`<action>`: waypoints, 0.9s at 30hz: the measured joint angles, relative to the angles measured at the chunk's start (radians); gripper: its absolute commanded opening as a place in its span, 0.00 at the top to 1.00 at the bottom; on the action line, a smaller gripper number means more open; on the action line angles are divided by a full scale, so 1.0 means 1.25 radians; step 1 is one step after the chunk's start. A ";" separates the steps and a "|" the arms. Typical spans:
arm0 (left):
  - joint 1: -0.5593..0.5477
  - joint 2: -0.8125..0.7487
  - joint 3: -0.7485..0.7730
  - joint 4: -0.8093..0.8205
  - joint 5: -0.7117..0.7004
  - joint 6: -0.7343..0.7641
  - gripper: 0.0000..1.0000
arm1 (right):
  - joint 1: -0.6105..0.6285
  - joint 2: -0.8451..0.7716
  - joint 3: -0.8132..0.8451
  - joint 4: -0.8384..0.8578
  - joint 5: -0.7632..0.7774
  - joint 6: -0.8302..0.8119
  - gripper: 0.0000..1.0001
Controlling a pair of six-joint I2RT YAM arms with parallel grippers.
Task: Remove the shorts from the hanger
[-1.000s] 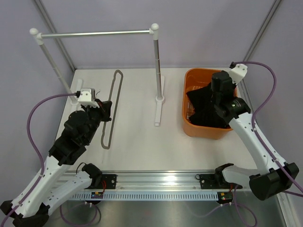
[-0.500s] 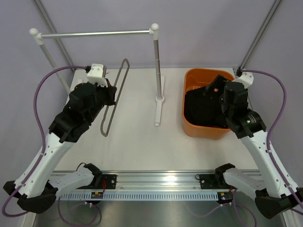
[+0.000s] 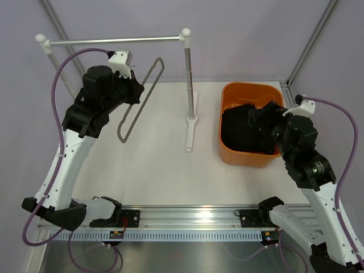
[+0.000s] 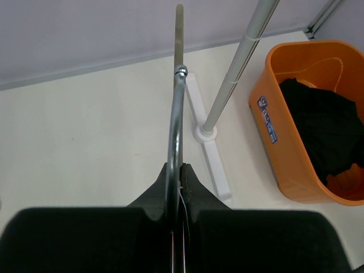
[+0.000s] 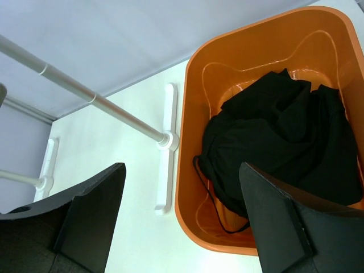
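Black shorts (image 5: 284,136) lie in the orange tub (image 5: 196,102) ahead of my spread right fingers (image 5: 91,216); my left fingers (image 4: 196,193) clamp the hanger (image 4: 175,131).

Matt cloth, glossy plastic, bright and dull metal.

The shorts (image 3: 245,129) are soft black cloth, matt and creased, with a thin cord. The tub (image 3: 249,161) around them is smooth orange plastic with a light sheen and a small printed label on one wall. The hanger (image 4: 174,131) looks like thin metal, polished and reflective near the wrist camera, duller grey-brown at its far end. The rail (image 3: 114,40) is satin silver metal with white plastic joints. The table (image 3: 165,176) is matt off-white. The fingers (image 5: 94,216) of the right gripper (image 5: 181,170) are matt black plastic.
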 measured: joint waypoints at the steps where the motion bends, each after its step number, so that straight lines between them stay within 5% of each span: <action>1: 0.009 0.009 0.016 -0.001 0.016 0.002 1.00 | 0.000 -0.009 -0.004 0.000 -0.008 0.001 0.10; 13: 0.027 0.150 0.217 0.002 0.044 0.016 1.00 | 0.000 -0.040 -0.022 -0.005 -0.069 0.002 0.10; 27: 0.038 0.204 0.164 0.120 -0.041 0.004 1.00 | 0.000 -0.070 -0.022 -0.018 -0.099 -0.004 0.10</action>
